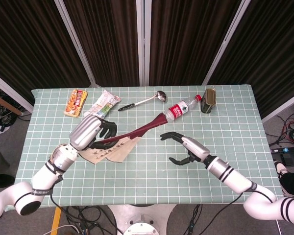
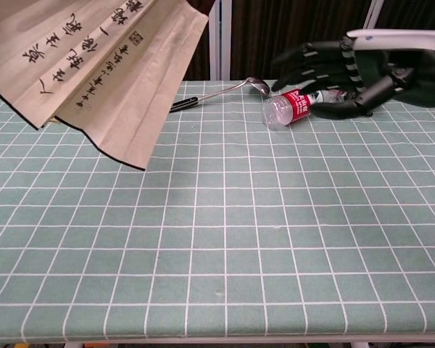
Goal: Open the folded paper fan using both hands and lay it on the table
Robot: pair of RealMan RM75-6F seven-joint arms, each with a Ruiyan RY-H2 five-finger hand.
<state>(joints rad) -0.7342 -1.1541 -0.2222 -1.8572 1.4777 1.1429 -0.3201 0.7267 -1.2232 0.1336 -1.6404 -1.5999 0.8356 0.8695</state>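
We saw the left hand [image 1: 90, 133] gripping the half-spread cream paper fan with dark red ribs [image 1: 118, 144] aloft; the right hand [image 1: 183, 148], fingers apart, held nothing.

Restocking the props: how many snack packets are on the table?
2, both at the far left corner: an orange packet nearest the edge, and a white-green packet just right of it. The raised fan hides them in the chest view.

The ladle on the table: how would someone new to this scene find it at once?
Look along the far edge of the green checked table, near its middle. The ladle lies flat there, between the snack bag and the water bottle. It is the only metal thing with a black handle and a round bowl.
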